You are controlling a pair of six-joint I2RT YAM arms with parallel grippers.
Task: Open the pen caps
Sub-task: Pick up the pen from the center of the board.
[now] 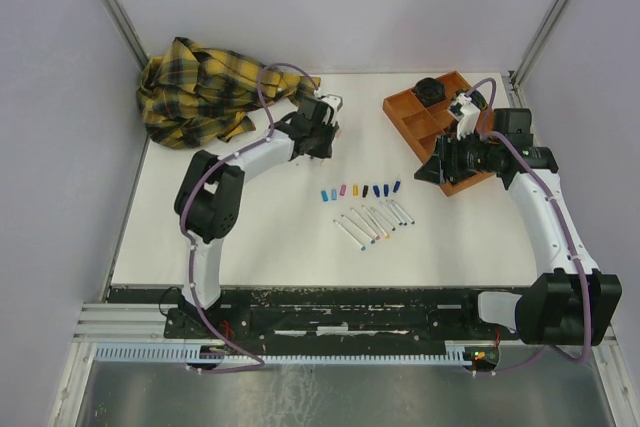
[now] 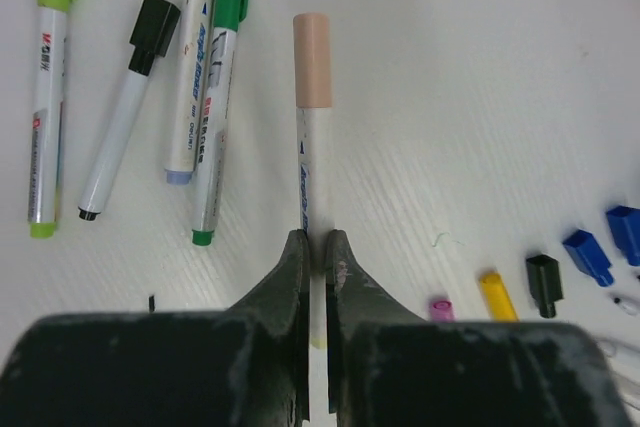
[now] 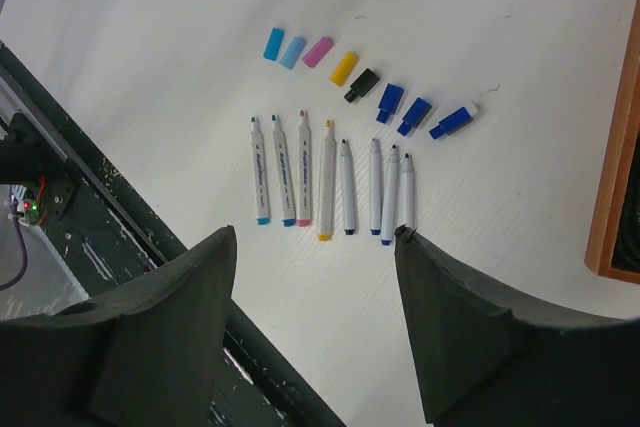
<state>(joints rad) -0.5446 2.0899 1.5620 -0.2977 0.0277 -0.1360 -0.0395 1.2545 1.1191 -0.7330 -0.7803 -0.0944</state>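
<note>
Nearest me in the overhead view, eight uncapped pens lie side by side in a slanted row on the white surface, a little below the middle of the frame. Just beyond them runs a line of loose caps, none of them on a pen.

The right wrist camera shows that line clearly. From left to right I read two light blue caps, a pink cap, a yellow cap, a black cap and three dark blue caps. The right fingers stand wide apart at the bottom of that frame with nothing between them. The wall of the orange tray shows at the right edge.

On the left wrist camera, the left fingers are pressed together on the white barrel of a peach-capped pen. Its peach cap sits on the far end, pointing up the frame. In the upper left lie four capped pens: a lime green pen, a black-capped marker, a pale blue pen and a green pen. The last two lie side by side.

Farthest back in the overhead view, a dark round object sits in the tray's rear compartment. A yellow plaid cloth is bunched at the upper left.
</note>
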